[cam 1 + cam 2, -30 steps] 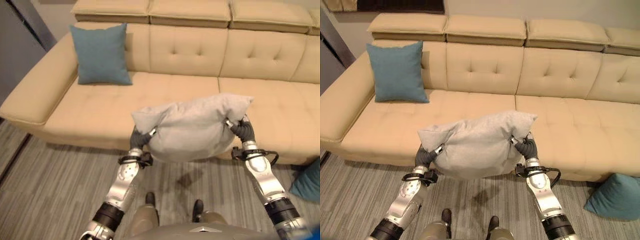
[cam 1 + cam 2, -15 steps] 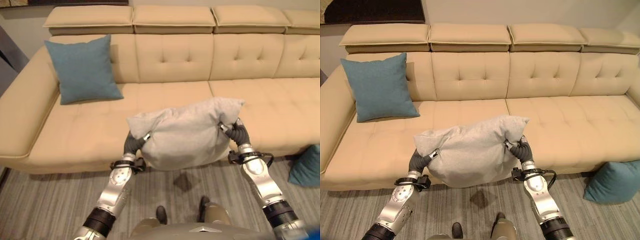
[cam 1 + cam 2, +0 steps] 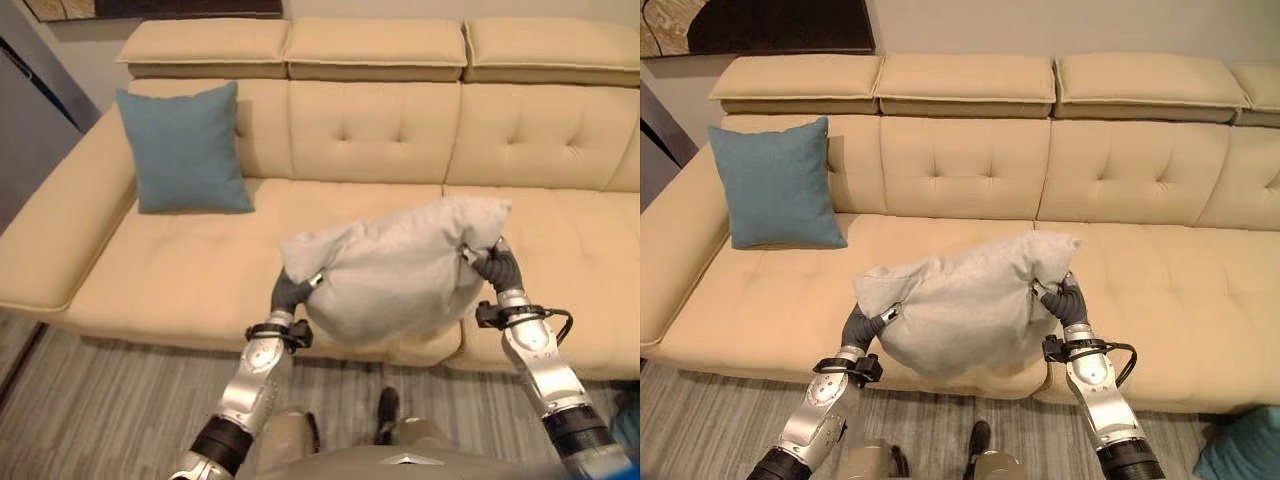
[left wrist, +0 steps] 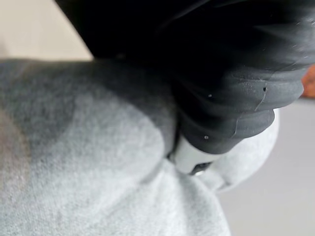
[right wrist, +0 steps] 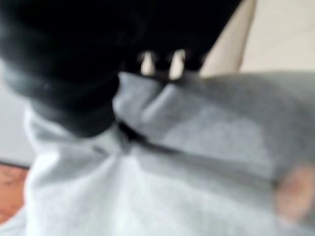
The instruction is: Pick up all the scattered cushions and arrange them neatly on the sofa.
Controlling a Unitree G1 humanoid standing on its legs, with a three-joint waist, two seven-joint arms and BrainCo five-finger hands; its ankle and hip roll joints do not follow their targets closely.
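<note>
Left eye view gives you the clearest read of the grip: your left hand [image 3: 300,287] is curled into the upper left corner of the grey cushion [image 3: 400,268], and your right hand [image 3: 484,258] is pinching the upper right corner. In the right wrist view the fingertips [image 5: 173,64] dig into a fold of grey cloth, so that side reads as a firm grasp; in the left wrist view the dark cover presses against the fabric with a bit of silver finger sunk into it.

The cushion hangs between both hands, lifted above the front edge of the sofa [image 3: 180,270]. Its long axis runs from one hand to the other, tilted so the right end sits higher and the belly sags down in the middle.

What matters for your next move: the open seat lies straight ahead of both hands and slightly below the cushion, and the backrest is beyond that. Neither arm is clearly nearer, so I judge a level, two-handed push forward is called for.

The blue cushion [image 3: 185,148] stands upright against the backrest at the far left of the sofa, well apart from your load. Another blue cushion [image 3: 1243,448] lies on the floor at the lower right, not yet picked up.
</note>
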